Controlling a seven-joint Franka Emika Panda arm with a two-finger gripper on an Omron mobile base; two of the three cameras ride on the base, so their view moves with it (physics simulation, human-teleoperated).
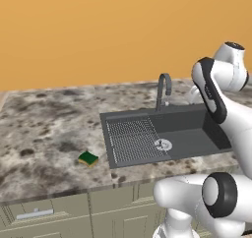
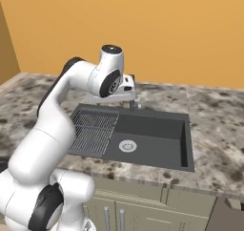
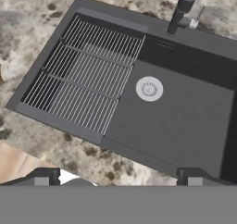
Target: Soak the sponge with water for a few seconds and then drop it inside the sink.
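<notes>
The fingers point(image 3: 46, 177) stand spread wide with nothing between them, the gripper point(image 3: 120, 177) hanging high over the sink point(image 3: 185, 126) and looking down on its ribbed drainboard point(image 3: 88, 75) and round drain point(image 3: 149, 89). The faucet point(image 1: 164, 89) rises at the sink's back edge, its base seen in the hand view at the top. The sponge point(image 1: 88, 159), green side up, lies on the speckled counter point(image 1: 39, 129) just left of the sink's front corner, near the counter's front edge and well apart from the gripper. The arm point(image 2: 62, 110) arches over the drainboard side of the sink.
</notes>
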